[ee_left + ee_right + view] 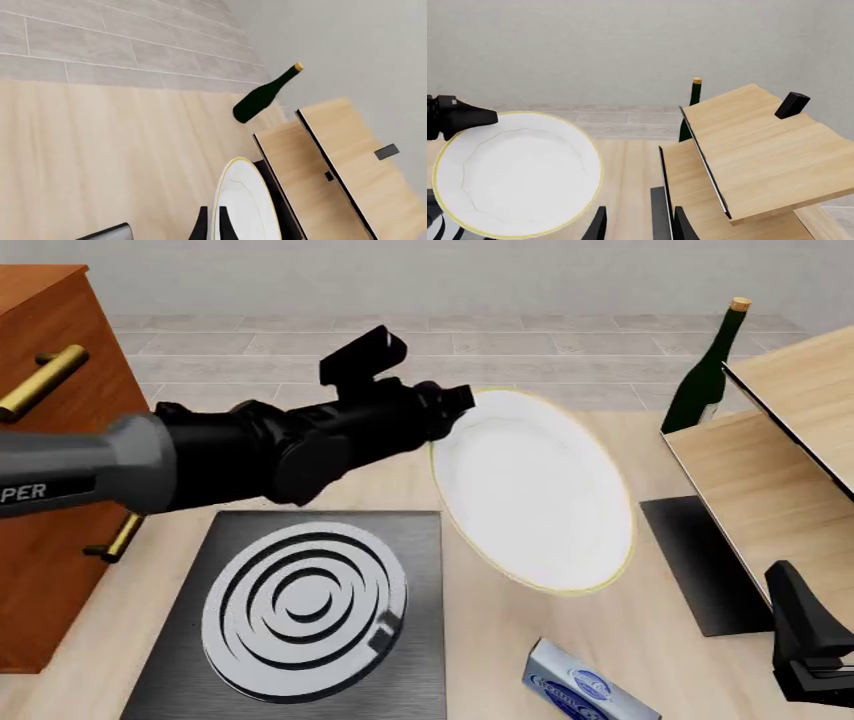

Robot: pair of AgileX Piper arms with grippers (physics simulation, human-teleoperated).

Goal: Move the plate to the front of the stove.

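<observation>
The white plate [534, 500] with a yellow-gold rim hangs tilted in the air, above the table and just right of the stove [174, 680]. My left gripper [447, 405] is shut on the plate's far-left rim. In the left wrist view the plate [243, 200] shows edge-on, its rim pinched at the left gripper [212, 225]. The stove is a black slab with a ringed silver burner [300, 610] at the front left. The right gripper [811, 640] waits low at the front right. In the right wrist view the right gripper [640, 227] stands open and holds nothing, with the plate [517, 170] off to one side.
A green bottle [707, 370] stands at the back right beside a wooden shelf unit [787, 440]. A plain black mat [701, 560] lies under the shelf. A blue-and-white box [587, 685] lies at the front. A wooden cabinet [40, 440] with brass handles stands at the left.
</observation>
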